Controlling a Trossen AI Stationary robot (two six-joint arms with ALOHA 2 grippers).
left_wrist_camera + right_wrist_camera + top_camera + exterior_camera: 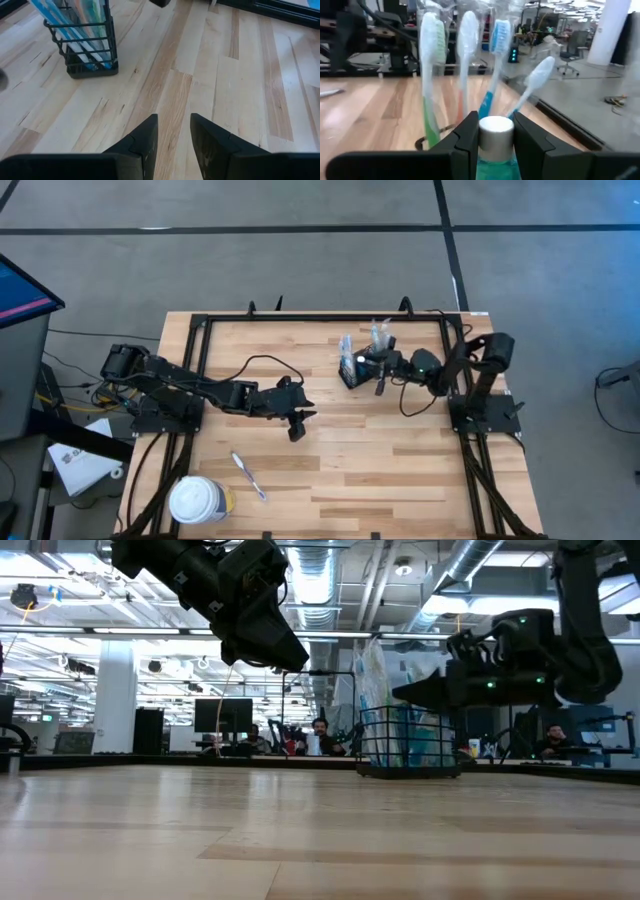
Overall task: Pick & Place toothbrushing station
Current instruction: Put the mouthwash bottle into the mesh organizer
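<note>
The toothbrushing station, a black wire-mesh caddy point(350, 370) point(410, 745) point(85, 45), stands on its base on the far right part of the table. Green, white and blue toothbrushes point(462, 60) stick up out of it. My right gripper point(495, 125) point(380, 372) is at the caddy's top on its right side, shut on a teal tube with a white cap point(496, 167). My left gripper point(173, 120) point(297, 423) hangs open above the table's middle, left of the caddy, with nothing between its fingers. My right gripper pinches the tube's white cap point(496, 134) between its two fingers, one on each side. The fingers come in level from the table's right side. The tube stands upright, cap up, its teal body below the fingers. Its lower end is out of the picture.
A single toothbrush point(248, 476) lies on the near left part of the table. A large white-lidded tub point(198, 500) stands at the near left corner. A black frame point(320, 317) runs along the table's far edge and sides. Bare wood lies between the grippers.
</note>
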